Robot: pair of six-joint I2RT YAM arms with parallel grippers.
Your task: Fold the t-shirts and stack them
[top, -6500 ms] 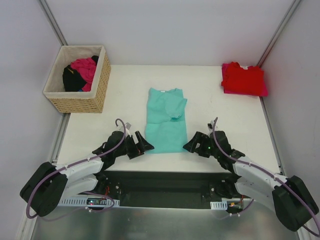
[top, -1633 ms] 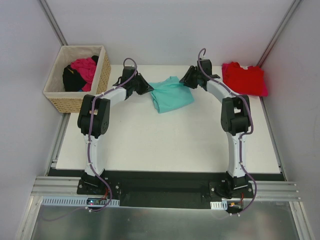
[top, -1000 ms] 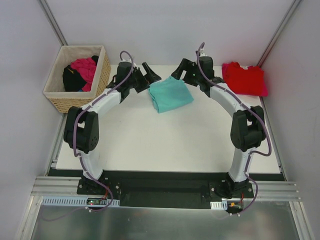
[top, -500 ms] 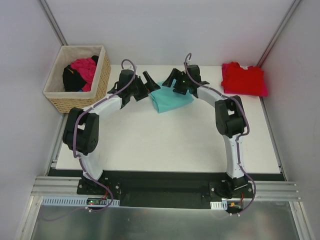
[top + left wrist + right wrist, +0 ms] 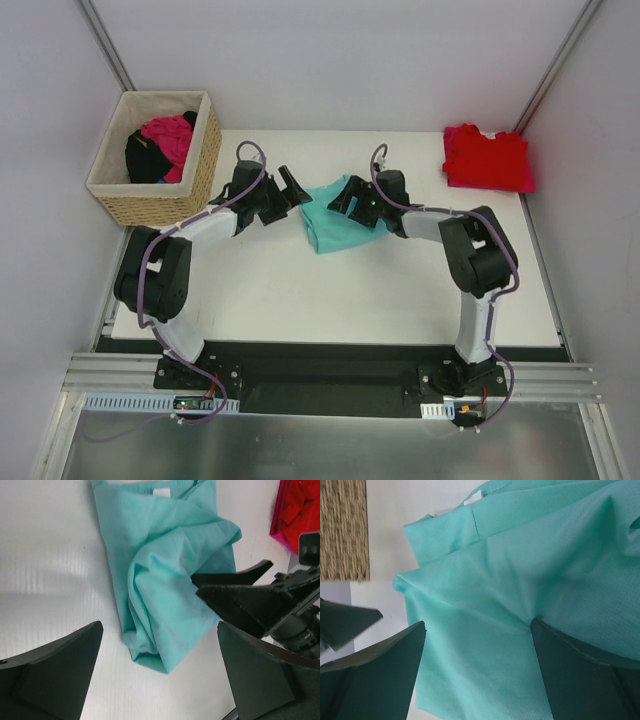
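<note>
The teal t-shirt (image 5: 330, 225) lies folded in a loose, rumpled rectangle at the back middle of the table. My left gripper (image 5: 290, 187) is open just off its left edge; in the left wrist view the shirt (image 5: 165, 580) sits ahead of the wide jaws (image 5: 159, 627). My right gripper (image 5: 345, 198) is open low over the shirt's top. In the right wrist view the cloth (image 5: 520, 565) fills the space between the jaws (image 5: 477, 624), and one finger (image 5: 545, 640) dents it. The red t-shirt (image 5: 485, 155) lies folded at the back right on a magenta one (image 5: 526, 184).
A wicker basket (image 5: 202, 165) with pink and black clothes stands at the back left, close to the left arm. Its weave (image 5: 342, 530) shows in the right wrist view. Grey walls close in the table's sides and back.
Both open grippers have come down and toward me from above the shirt's far edge. The right one now rests over the teal cloth, and the left sits beside its left edge.
</note>
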